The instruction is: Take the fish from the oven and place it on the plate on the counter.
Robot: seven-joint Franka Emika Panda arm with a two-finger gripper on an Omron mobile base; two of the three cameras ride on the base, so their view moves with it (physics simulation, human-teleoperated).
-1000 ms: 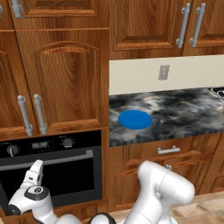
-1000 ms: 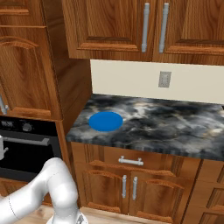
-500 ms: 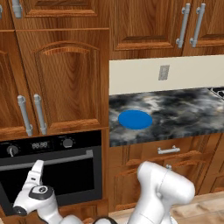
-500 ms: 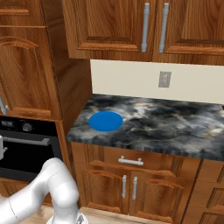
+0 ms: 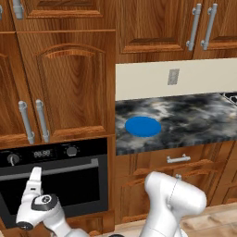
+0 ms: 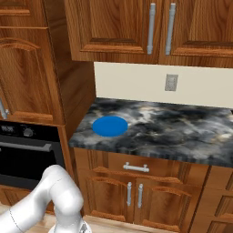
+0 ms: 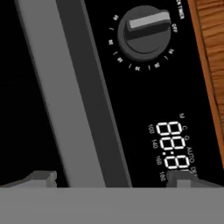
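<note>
The black oven (image 5: 74,192) stands shut in the left wall of cabinets, so the fish is hidden from view. Its silver bar handle (image 5: 69,167) runs across the door, and in the hand view the same handle (image 7: 65,96) slants close in front of me. My gripper (image 5: 34,173) points up at the left part of the door, open, with its fingertips (image 7: 41,178) spread to either side of the bar and nothing held. On the dark marbled counter (image 5: 194,120) lies the round blue plate (image 5: 143,126), bare, also seen as the plate (image 6: 110,126) near the counter's left end.
A knob (image 7: 142,35) and a digital display (image 7: 175,151) sit on the oven panel above the handle. Wooden cabinet doors (image 5: 69,83) rise above the oven. Drawers with silver handles (image 6: 135,168) lie under the counter (image 6: 173,132). A wall outlet (image 5: 173,77) sits behind the counter.
The hand has shifted only slightly in front of the oven door. Its jaws have stayed open and the oven door has stayed shut.
</note>
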